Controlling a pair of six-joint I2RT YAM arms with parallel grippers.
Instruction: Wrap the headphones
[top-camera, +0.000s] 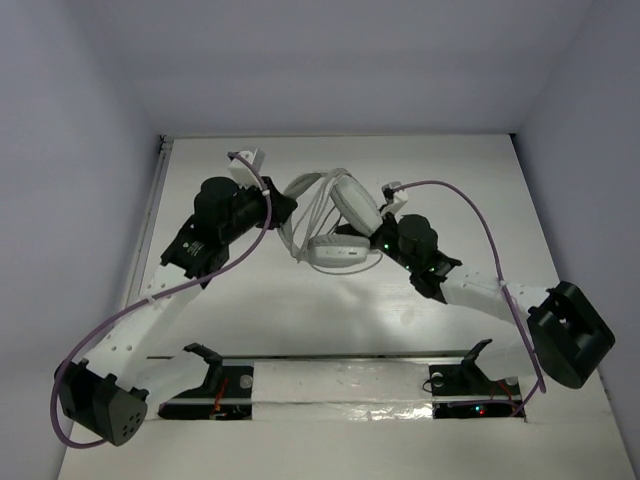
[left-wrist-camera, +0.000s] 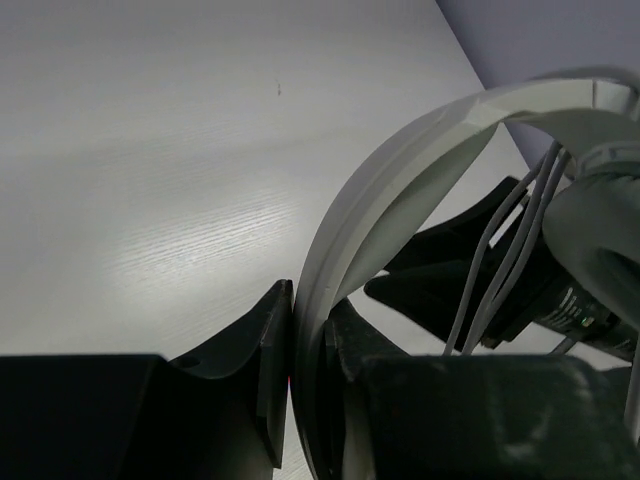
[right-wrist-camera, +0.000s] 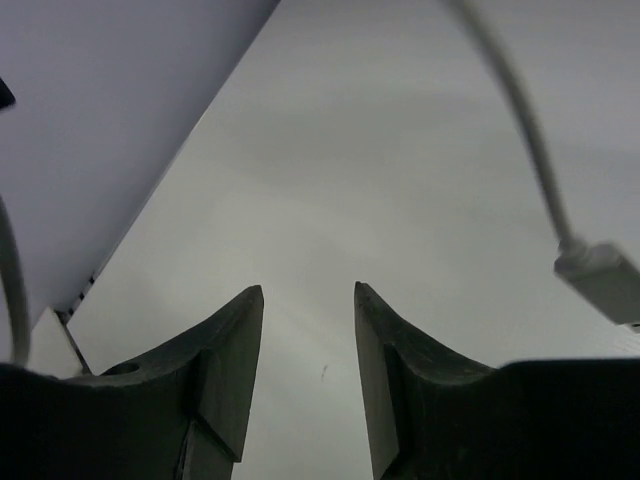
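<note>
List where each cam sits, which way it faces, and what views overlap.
Top external: above and behind the bases, looking down on the table; both arms show, headphones between them.
Left wrist: on the left arm, looking along the left gripper, shut on the headband; cable strands beyond.
Right wrist: on the right arm, looking past the open right gripper at table and wall; plug at right.
Shared: top and left wrist both show the headband.

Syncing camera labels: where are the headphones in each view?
Top external: headphones at centre, between both arms.
Left wrist: headband arcs bottom centre to upper right, pinched in the left tool.
Right wrist: only a thin grey cable and plug, right side; right tool open, empty.
Shared landmark: the white table.
</note>
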